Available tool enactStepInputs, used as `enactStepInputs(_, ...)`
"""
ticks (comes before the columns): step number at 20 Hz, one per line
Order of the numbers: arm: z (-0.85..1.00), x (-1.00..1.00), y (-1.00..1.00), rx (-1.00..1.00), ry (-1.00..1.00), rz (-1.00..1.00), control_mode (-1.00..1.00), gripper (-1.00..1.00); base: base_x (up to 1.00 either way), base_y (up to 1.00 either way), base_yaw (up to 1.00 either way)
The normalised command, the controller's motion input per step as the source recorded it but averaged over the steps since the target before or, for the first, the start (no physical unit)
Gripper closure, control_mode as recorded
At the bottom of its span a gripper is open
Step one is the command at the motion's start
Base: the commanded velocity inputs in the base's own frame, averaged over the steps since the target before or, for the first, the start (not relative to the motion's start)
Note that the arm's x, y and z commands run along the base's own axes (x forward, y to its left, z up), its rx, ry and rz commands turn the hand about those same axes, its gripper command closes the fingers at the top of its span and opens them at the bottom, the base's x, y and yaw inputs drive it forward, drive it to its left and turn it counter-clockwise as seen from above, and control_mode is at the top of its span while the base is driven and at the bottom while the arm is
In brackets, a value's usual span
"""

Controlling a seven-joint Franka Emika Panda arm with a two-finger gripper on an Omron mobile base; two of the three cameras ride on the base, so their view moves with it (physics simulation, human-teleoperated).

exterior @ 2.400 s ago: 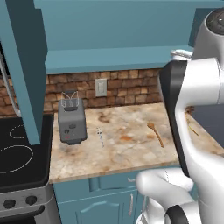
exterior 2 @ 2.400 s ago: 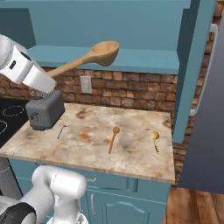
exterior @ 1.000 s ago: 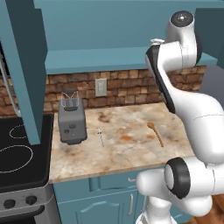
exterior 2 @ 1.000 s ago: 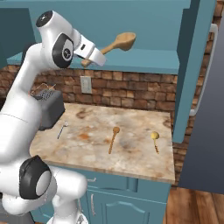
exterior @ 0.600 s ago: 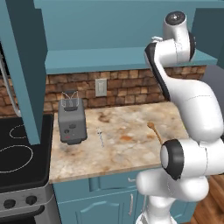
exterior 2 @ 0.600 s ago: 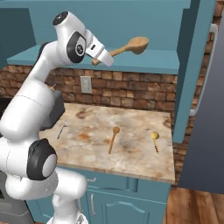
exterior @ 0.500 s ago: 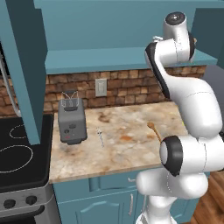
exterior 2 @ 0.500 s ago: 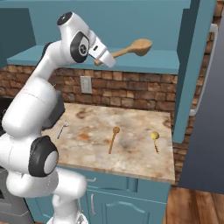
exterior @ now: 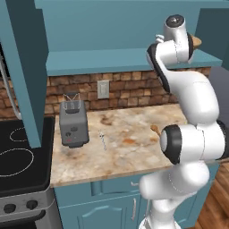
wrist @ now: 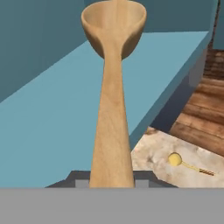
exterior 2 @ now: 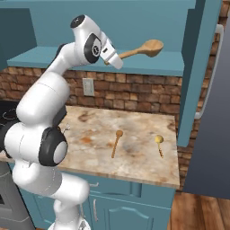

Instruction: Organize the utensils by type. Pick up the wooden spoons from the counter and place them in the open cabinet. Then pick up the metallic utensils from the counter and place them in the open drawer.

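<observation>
- Wooden spoon, the larger one: in the left base view we see only a sliver of its bowl (exterior: 196, 42) at about 1 o'clock, behind the raised arm and level with the open cabinet's shelf (exterior: 103, 60). A thin metallic utensil (exterior: 103, 139) lies on the counter (exterior: 129, 147) near 7 o'clock.
- From the right base view, our gripper (exterior 2: 113, 59) is clamped on the handle of the larger wooden spoon (exterior 2: 140, 49); its long axis runs out toward 2 o'clock, bowl leading, over the shelf's front edge. The smaller wooden spoon (exterior 2: 116, 142) and the yellow-ended utensil (exterior 2: 159, 143) remain on the counter.
- Through the hand view, the handle runs to 12 o'clock, bowl (wrist: 113, 26) hanging above the shelf. We judge that lowering it there comes next.
</observation>
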Motion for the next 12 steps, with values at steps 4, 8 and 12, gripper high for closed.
enactStepInputs(4,-0.07,0.59,-0.01,0.0,-0.05,-0.01,-1.0,1.0,0.0,0.0,0.0)
enactStepInputs(8,-0.13,0.3,0.0,0.03,-0.01,0.0,-1.0,1.0,0.0,0.0,0.0)
enactStepInputs(12,-0.05,0.11,0.0,0.09,-0.06,0.0,-1.0,1.0,0.0,0.0,0.0)
